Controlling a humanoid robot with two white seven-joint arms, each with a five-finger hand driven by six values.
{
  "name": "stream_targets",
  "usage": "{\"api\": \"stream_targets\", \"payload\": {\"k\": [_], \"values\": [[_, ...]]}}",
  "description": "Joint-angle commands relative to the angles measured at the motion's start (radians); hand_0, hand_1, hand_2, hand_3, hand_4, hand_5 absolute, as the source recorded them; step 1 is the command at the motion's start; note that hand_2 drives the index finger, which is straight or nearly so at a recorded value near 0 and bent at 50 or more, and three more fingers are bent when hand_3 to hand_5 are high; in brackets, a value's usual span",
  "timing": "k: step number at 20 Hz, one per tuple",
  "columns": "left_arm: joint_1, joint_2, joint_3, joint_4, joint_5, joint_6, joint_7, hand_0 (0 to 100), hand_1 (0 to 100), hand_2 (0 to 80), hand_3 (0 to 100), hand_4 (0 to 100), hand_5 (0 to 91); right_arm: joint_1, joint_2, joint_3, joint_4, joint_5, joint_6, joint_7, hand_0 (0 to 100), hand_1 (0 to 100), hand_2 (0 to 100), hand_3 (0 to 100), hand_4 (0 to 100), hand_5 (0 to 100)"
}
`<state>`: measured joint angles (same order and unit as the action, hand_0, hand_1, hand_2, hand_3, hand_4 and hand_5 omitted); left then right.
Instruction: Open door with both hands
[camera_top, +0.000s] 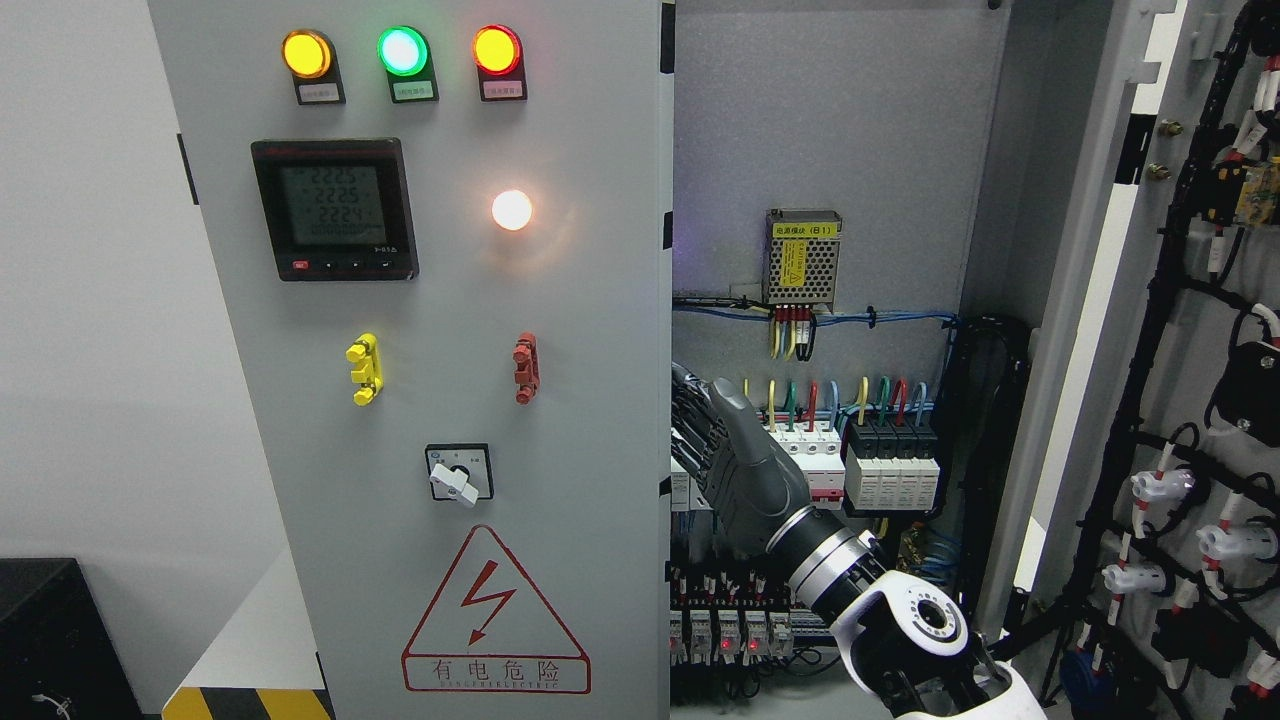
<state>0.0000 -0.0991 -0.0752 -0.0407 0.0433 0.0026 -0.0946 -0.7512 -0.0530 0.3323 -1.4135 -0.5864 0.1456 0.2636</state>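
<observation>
Beside the inner edge of the left door (440, 350) — the closed leaf carrying the meter and lamps — the right hand (735, 455) reaches up from the lower right, its dark fingers (692, 425) pressed against or hooked behind that edge; how far they are curled I cannot tell, and nothing is plainly gripped. The right door (1190, 380) already stands swung wide, well right of that edge, its wiring harness exposed. The left arm is out of sight. To do the step well, the fingers probably need to catch the leaf's lip and pull outward along its swing — keeping clear of the breakers (850, 460) just behind the palm. Free room lies toward the viewer; the cabinet interior is crowded.
</observation>
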Motion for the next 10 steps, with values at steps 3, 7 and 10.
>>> {"api": "stream_targets", "payload": {"k": [3,7,10], "values": [[0.029,-0.002,-0.003,-0.001,0.0,0.0,-0.001,12,56,0.0,0,0,0.0,-0.01,-0.002,0.001,0.027,-0.033,0.0,0.037,7,14,0,0,0,0],[0.029,-0.002,-0.003,-0.002,0.0,0.0,-0.001,12,56,0.0,0,0,0.0,-0.02,-0.001,-0.004,0.03,-0.035,0.026,0.039,7,14,0,0,0,0],[0.029,-0.002,-0.003,-0.002,0.0,0.0,-0.001,12,56,0.0,0,0,0.0,-0.022,-0.001,-0.007,0.036,-0.035,0.028,0.04,7,14,0,0,0,0]]}}
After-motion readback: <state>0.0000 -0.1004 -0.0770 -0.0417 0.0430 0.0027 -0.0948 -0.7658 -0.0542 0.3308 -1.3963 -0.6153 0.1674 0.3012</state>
